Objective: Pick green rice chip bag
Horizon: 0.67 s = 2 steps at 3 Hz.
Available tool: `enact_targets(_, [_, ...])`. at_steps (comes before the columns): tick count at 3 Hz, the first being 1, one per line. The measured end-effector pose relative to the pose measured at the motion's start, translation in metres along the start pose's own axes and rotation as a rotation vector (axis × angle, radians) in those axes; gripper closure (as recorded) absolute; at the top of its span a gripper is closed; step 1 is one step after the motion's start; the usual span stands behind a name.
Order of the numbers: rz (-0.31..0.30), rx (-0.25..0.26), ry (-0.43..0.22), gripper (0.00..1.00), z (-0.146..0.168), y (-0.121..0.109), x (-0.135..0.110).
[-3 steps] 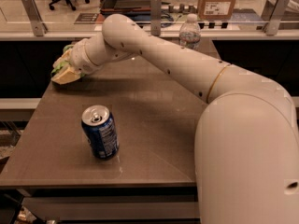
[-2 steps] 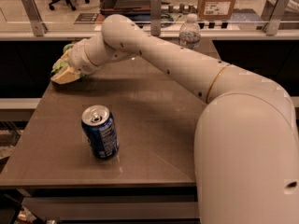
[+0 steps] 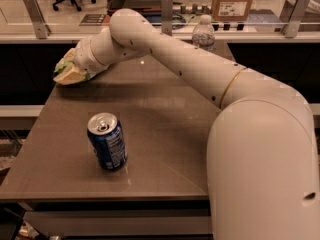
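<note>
The green rice chip bag [image 3: 62, 67] lies at the far left edge of the brown table [image 3: 165, 129]; only a bit of light green shows. My gripper [image 3: 70, 73] is right on the bag and covers most of it, at the end of the white arm [image 3: 165, 49] that reaches across from the right. I cannot tell whether the bag is off the table.
A blue soda can [image 3: 107, 141] stands upright at the front left of the table. A clear water bottle [image 3: 203, 34] stands at the far edge behind the arm. A rail with metal posts [image 3: 35, 15] runs behind the table.
</note>
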State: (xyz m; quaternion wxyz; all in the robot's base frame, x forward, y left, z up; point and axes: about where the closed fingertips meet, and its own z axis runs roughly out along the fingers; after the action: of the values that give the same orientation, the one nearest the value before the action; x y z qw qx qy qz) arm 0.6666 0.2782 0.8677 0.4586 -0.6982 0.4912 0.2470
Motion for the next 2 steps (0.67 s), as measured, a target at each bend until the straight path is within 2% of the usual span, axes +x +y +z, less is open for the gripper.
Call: enact_targets(2, [-0.207,0.092,0.007,1.00,-0.052,-0.036,-0.048])
